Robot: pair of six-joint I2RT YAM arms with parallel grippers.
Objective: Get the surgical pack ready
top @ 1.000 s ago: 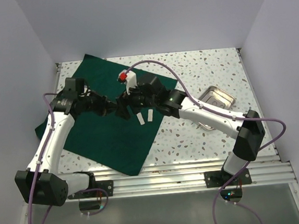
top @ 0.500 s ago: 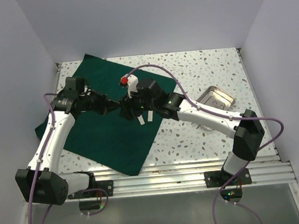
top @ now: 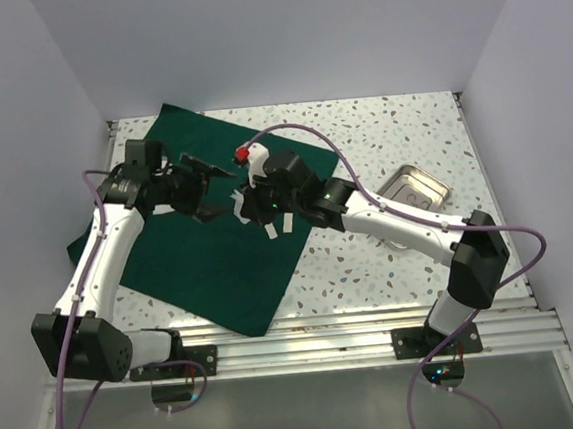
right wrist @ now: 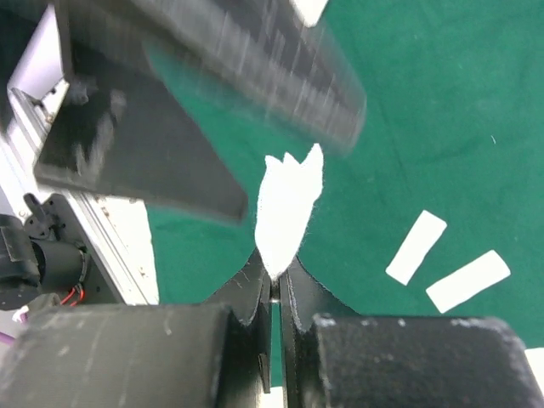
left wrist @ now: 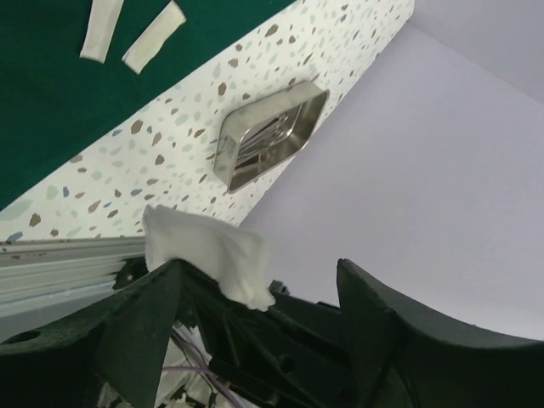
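Our right gripper (right wrist: 276,276) is pinched shut on a small white wad (right wrist: 289,200) that pokes out toward our left gripper (top: 204,189), whose fingers are wide apart just beside it, while the dark green cloth (top: 196,268) lies flat below both, its white strips (top: 278,225) nearer the right one, and we see no writing.

Strips (left wrist: 155,36) on cloth (top: 211,271), tray (top: 403,172) rightward (well apart)
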